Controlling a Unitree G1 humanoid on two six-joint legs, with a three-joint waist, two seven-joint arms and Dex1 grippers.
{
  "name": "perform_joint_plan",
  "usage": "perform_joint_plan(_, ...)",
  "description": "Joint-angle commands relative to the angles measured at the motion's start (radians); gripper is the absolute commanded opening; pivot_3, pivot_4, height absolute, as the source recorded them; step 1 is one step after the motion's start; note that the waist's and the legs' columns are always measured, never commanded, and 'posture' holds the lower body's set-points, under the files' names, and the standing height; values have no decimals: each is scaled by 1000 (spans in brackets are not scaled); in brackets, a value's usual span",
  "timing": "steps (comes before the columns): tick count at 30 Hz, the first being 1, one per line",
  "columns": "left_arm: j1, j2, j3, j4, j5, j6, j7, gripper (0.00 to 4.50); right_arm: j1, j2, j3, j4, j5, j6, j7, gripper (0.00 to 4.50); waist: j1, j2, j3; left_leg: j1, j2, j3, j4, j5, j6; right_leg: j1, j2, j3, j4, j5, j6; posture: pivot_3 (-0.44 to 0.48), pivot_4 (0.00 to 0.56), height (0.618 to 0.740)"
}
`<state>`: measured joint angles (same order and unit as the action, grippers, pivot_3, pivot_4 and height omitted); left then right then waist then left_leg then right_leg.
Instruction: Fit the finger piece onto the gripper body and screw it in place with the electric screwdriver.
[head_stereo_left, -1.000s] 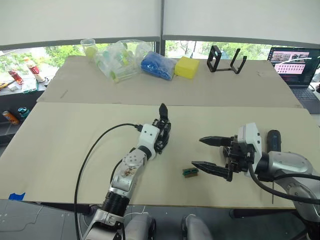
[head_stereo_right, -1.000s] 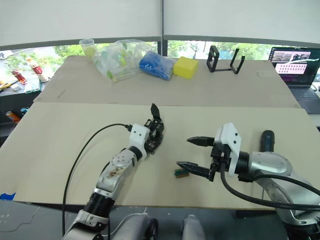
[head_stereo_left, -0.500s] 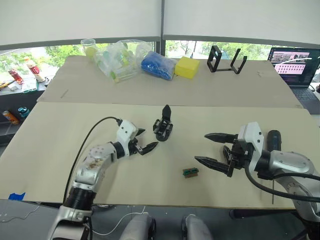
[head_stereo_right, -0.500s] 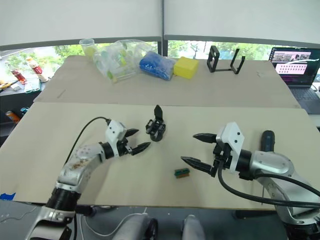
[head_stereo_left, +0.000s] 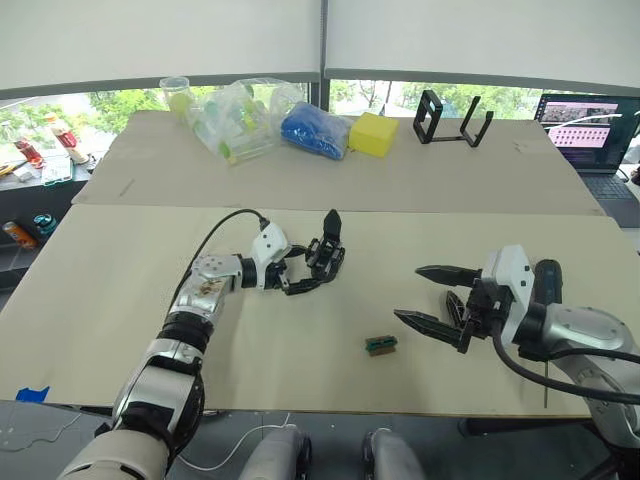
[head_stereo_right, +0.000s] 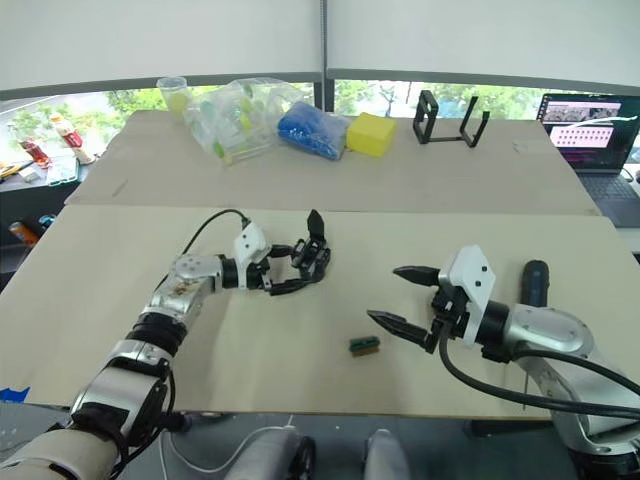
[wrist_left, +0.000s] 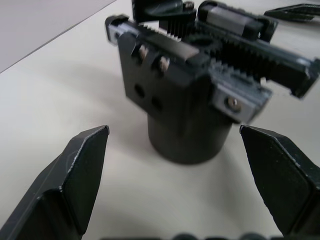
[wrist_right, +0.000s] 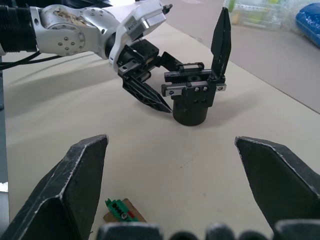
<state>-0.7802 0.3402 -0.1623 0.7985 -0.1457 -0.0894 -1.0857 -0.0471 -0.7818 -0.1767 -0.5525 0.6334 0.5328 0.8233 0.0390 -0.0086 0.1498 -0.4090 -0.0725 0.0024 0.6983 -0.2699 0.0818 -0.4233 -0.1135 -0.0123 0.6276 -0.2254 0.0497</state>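
The gripper body (head_stereo_left: 326, 258) stands on the near tan table, a black mechanism on a round base with one pointed prong (head_stereo_left: 331, 222) upright. My left gripper (head_stereo_left: 308, 268) reaches in from its left, open, one finger on each side of the base (wrist_left: 190, 125) without touching. My right gripper (head_stereo_left: 408, 292) hangs open and empty to the right, facing the body (wrist_right: 192, 97). The electric screwdriver (head_stereo_left: 547, 281) lies on the table behind my right wrist. A loose finger piece lies on the table by my right gripper.
A small green-and-brown block (head_stereo_left: 380, 345) lies in front of the right gripper. The rear table holds plastic bags (head_stereo_left: 240, 115), a blue bag (head_stereo_left: 315, 132), a yellow block (head_stereo_left: 374, 134) and a black stand (head_stereo_left: 452, 120). A laptop (head_stereo_left: 590, 130) sits far right.
My left gripper let go of the gripper body and drew back left, then swung in again from the left, open around its base. The right gripper drifted slightly right.
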Motion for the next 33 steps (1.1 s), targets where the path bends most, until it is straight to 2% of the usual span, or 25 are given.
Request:
perform_joint_plan(1, -47, -30, 11, 54, 13, -62, -14, 4430, 6, -1, -38, -40, 13, -10, -8, 4500, -1, 0, 0, 0, 0, 0, 0, 0, 0, 0, 0, 0, 0, 0, 0, 0, 150, 740)
perform_joint_plan(5, -70, -51, 6, 129, 55, -137, 5, 4430, 7, -1, -38, -45, 14, -7, -12, 4500, -1, 0, 0, 0, 0, 0, 1, 0, 0, 0, 0, 0, 1, 0, 0, 0, 150, 740)
perform_joint_plan(6, -68, -51, 5, 139, 62, -155, 1, 3911, 7, -2, -38, -46, 14, -6, -13, 4500, -2, 0, 0, 0, 0, 0, 1, 0, 0, 0, 0, 0, 1, 0, 0, 0, 150, 740)
perform_joint_plan(7, -63, -50, 5, 140, 64, -165, -8, 3658, 7, -2, -40, -46, 15, -5, -14, 4500, -2, 0, 0, 0, 0, 0, 1, 0, 0, 0, 0, 0, 1, 0, 0, 0, 150, 740)
perform_joint_plan(10, -40, -45, 10, 122, 64, -176, -34, 2333, 9, -4, -43, -47, 19, -4, -17, 4500, -2, 0, 0, 0, 0, 0, 1, 0, 0, -1, 0, 0, 1, 0, 0, 0, 150, 740)
perform_joint_plan(13, -2, -47, 19, 54, 49, -161, -39, 2311, 17, -4, -44, -51, 20, -6, -21, 4500, -3, 0, 0, 0, 0, 0, 1, 0, 0, 0, 0, 0, 1, 0, 0, 0, 150, 740)
perform_joint_plan(16, 69, -72, 22, -118, 23, -83, -2, 2311, 22, -1, -42, -58, 22, -6, -27, 4500, -3, 0, 0, -1, 0, 0, 1, 0, 1, -1, 0, 1, 1, 0, 0, 0, 150, 740)
perform_joint_plan(18, 119, -96, 14, -249, 19, -40, 37, 2311, 26, 1, -44, -63, 22, -7, -32, 4500, 0, 0, 0, -1, 0, 0, 1, 0, 1, -1, 0, 1, 1, 0, 0, 0, 150, 740)
perform_joint_plan(21, 146, -148, 5, -368, 58, 81, 178, 2311, 36, -1, -53, -70, 23, -6, -36, 4500, 6, 0, 0, -2, 0, 0, 3, -1, 1, -1, 0, 1, 1, 0, 0, 0, 150, 740)
perform_joint_plan(26, 138, -237, 12, -458, 73, 280, 368, 2311, 58, -6, -70, -76, 25, -6, -37, 4500, 3, 0, 0, -4, 0, -1, 6, -1, 1, -1, 0, 1, 1, 1, 1, 0, 150, 740)
perform_joint_plan(33, 158, -285, -36, -502, 104, 341, 459, 2311, 64, 3, -58, -80, 17, -9, -49, 4500, 1, 0, 0, -4, 0, -1, 5, -1, 1, -2, 1, 1, 1, 1, 1, 0, 150, 740)
